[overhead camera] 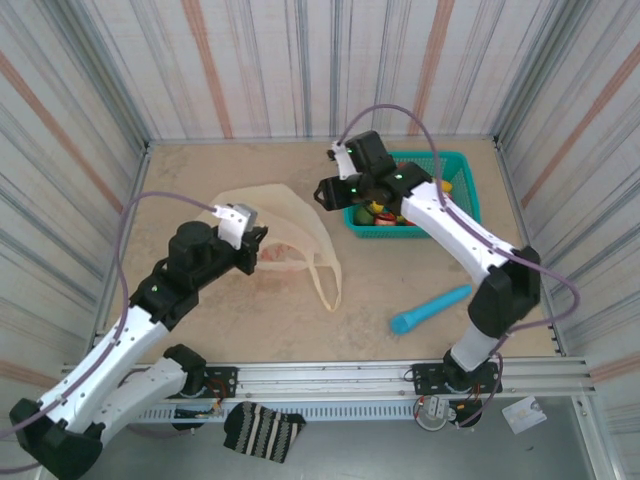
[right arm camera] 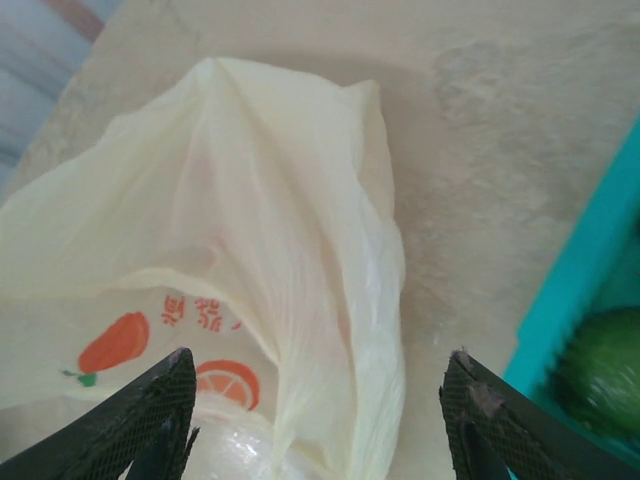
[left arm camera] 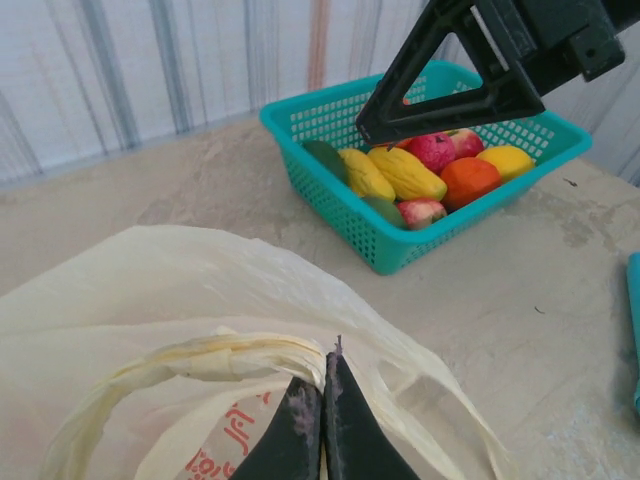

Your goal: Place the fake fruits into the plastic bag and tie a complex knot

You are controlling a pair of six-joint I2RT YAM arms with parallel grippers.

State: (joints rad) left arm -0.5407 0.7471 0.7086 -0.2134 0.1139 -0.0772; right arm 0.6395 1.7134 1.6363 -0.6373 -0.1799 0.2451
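Cream bag (right arm camera: 290,230) printed with red-orange citrus slices; teal mesh basket (left arm camera: 330,190) holding red, orange, yellow and green fruits (left arm camera: 405,172); blue stick (overhead camera: 430,308); beige bench (overhead camera: 200,170).

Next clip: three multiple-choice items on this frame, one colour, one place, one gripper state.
1. The basket is: A teal; B red; C yellow.
2. The blue stick lies: A in the basket; B on the table; C held in a gripper.
3. The right gripper is: A open; B shut on the blue stick; C shut on the basket's rim.
Answers: A, its mesh walls are teal; B, it lies on bare table in front of the basket; A, its jaws stand wide apart with nothing between them.
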